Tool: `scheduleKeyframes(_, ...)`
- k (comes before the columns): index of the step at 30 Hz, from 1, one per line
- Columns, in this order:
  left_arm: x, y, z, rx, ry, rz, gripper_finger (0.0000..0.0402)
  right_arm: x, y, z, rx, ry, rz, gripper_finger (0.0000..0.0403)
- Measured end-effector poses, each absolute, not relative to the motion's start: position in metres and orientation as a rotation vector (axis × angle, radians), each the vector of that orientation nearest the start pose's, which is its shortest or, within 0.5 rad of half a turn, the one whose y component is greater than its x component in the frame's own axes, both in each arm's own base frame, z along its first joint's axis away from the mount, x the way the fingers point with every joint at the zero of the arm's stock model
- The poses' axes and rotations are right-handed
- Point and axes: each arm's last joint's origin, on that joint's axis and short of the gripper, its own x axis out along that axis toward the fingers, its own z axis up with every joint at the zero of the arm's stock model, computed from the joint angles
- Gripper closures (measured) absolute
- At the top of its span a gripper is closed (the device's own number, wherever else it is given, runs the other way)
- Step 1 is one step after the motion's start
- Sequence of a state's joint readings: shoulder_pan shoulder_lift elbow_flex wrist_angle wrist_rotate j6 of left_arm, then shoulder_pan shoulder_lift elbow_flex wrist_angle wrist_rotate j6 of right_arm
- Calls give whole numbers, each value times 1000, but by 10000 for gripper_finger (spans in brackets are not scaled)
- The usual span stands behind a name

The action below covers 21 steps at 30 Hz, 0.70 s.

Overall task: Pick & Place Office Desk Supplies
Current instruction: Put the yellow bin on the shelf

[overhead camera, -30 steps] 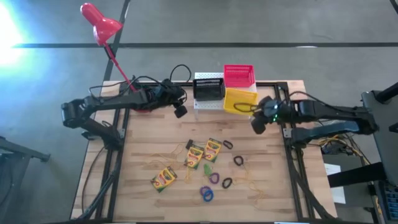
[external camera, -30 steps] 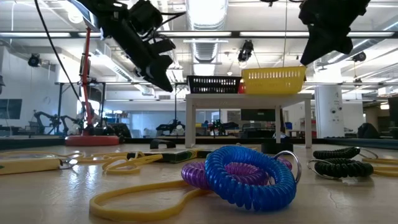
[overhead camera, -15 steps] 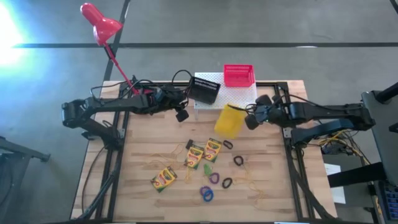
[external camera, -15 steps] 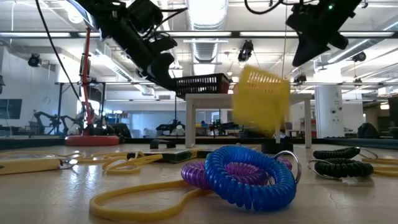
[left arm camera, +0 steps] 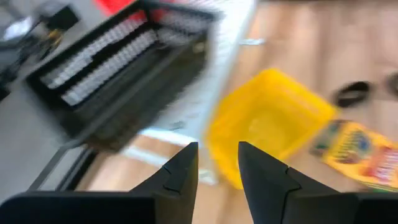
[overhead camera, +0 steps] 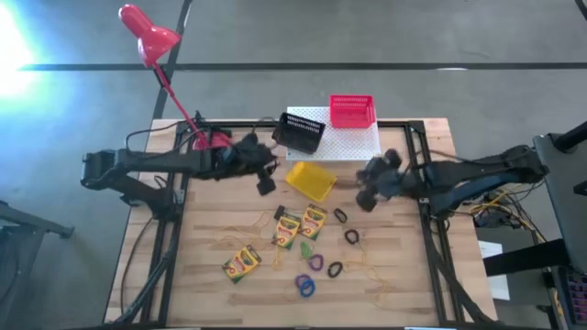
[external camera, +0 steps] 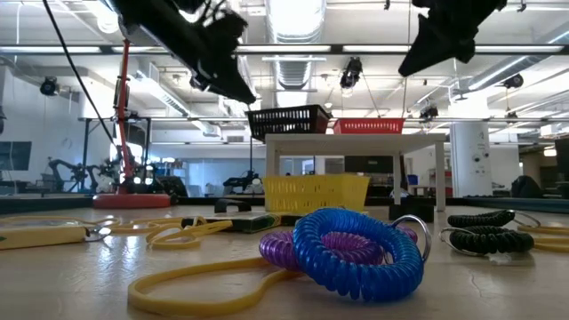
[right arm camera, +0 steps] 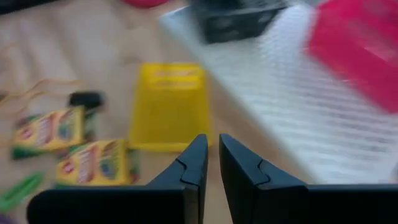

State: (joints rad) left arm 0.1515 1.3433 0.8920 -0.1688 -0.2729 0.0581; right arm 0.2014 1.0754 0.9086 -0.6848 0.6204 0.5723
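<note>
A yellow basket (overhead camera: 310, 179) stands upright on the table in front of the white stand (overhead camera: 353, 142); it also shows in the low view (external camera: 316, 193). My left gripper (overhead camera: 266, 183) hovers just left of it, slightly open and empty (left arm camera: 217, 163). My right gripper (overhead camera: 365, 195) hovers right of it, shut and empty (right arm camera: 213, 155). Three crayon boxes (overhead camera: 288, 227) (overhead camera: 314, 221) (overhead camera: 242, 263), black rings (overhead camera: 351, 236), a purple ring (overhead camera: 315, 262), a blue ring (overhead camera: 304, 286) and yellow rubber bands (overhead camera: 257, 222) lie flat on the table nearer the front.
A black basket (overhead camera: 301, 135) sits askew at the stand's left end and a red basket (overhead camera: 352, 111) at its far right. A red desk lamp (overhead camera: 147, 37) rises at the far left, its base (overhead camera: 213, 140) beside my left arm. Bare wood lies at the near left.
The yellow basket has come off the stand's front right, tumbled through the air toward the table's left and landed upright on the table. The black basket has turned askew on the stand. Both grippers have moved a little toward the near edge.
</note>
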Motion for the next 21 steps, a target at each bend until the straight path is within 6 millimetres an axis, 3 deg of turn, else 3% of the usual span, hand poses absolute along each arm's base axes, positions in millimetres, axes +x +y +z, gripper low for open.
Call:
scheduleKeyframes(5, 278, 17, 233, 116, 627, 286, 284, 239, 50, 245, 133, 600, -482, 356)
scheduleKeyframes(9, 273, 2, 212, 51, 569, 258, 284, 274, 53, 218, 104, 535, -409, 324)
scheduleKeyframes(17, 261, -1, 189, -47, 514, 279, 284, 335, 19, 190, 84, 655, -489, 254)
scheduleKeyframes(21, 260, 0, 187, -49, 511, 304, 284, 351, 1, 179, 130, 819, -528, 241)
